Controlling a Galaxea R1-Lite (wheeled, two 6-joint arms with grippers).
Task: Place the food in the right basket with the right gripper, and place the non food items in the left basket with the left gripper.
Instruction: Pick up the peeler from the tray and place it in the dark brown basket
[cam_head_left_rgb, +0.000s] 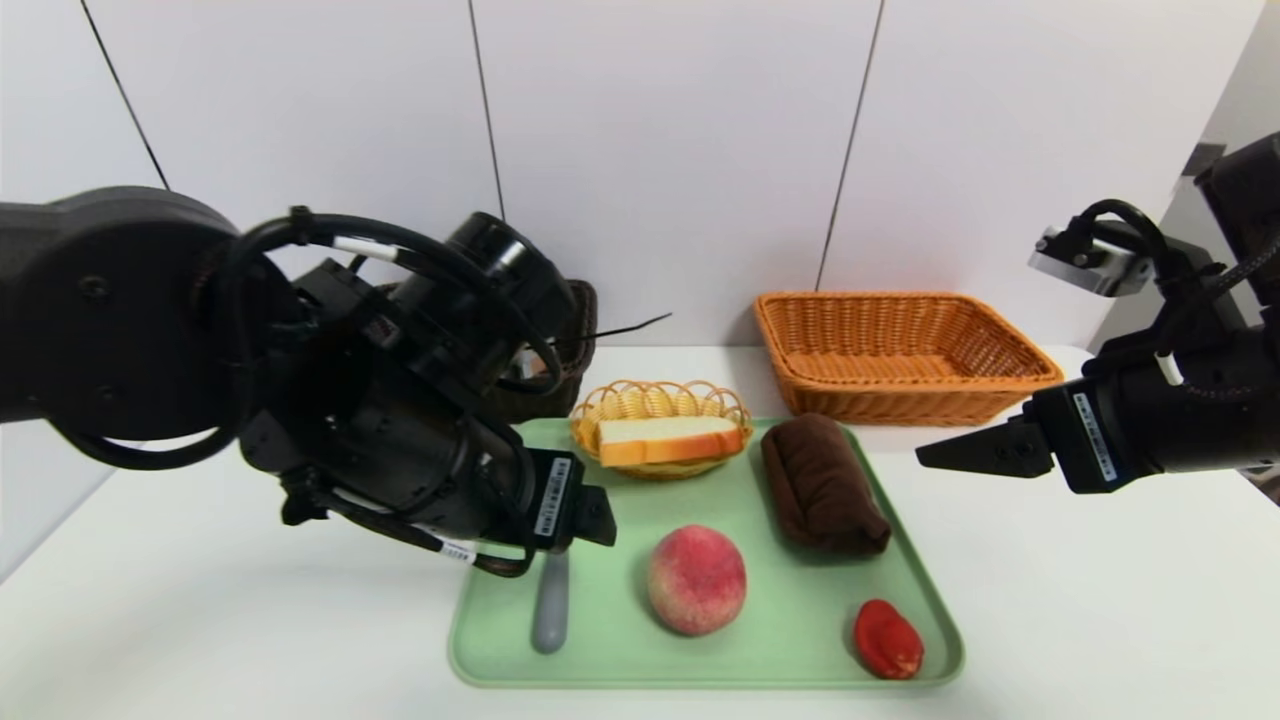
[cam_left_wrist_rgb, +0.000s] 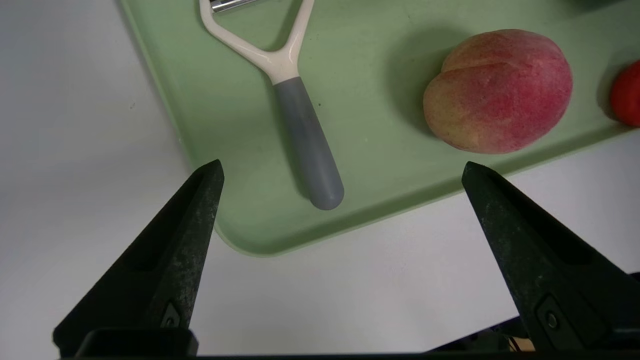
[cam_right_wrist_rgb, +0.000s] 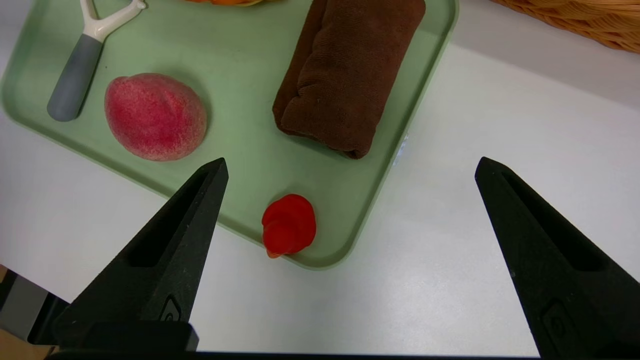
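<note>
Food and non-food items share a green tray (cam_head_left_rgb: 800, 640) on the white bench (cam_head_left_rgb: 1100, 600) in the head view: a peach (cam_head_left_rgb: 696, 579) near the middle, a red pepper-like piece (cam_head_left_rgb: 887, 639) at the near right corner, a rolled brown towel (cam_head_left_rgb: 822, 484) toward the right, a slice of bread (cam_head_left_rgb: 668, 439) in a small wicker dish (cam_head_left_rgb: 660, 402) at the far edge, and a peeler (cam_head_left_rgb: 550, 605) with a grey handle at the near left. Behind the tray, the orange right basket (cam_head_left_rgb: 900, 352) stands empty, while the dark left basket (cam_head_left_rgb: 570, 370) is mostly hidden by the left arm. The left gripper (cam_head_left_rgb: 585, 515) hangs above the peeler; the right gripper (cam_head_left_rgb: 965, 452) hovers off the tray's right edge. From the left wrist, the left gripper (cam_left_wrist_rgb: 342, 167) shows its fingers (cam_left_wrist_rgb: 195, 210) spread wide and empty above the tray's corner, the peeler (cam_left_wrist_rgb: 305, 140) lying between them, the peach (cam_left_wrist_rgb: 497, 90) beside it. From the right wrist, the right gripper (cam_right_wrist_rgb: 350, 165) also has its fingers (cam_right_wrist_rgb: 200, 210) wide apart and empty, above the red piece (cam_right_wrist_rgb: 289, 225), with the towel (cam_right_wrist_rgb: 345, 75), peach (cam_right_wrist_rgb: 155, 116) and peeler (cam_right_wrist_rgb: 75, 82) beyond.
</note>
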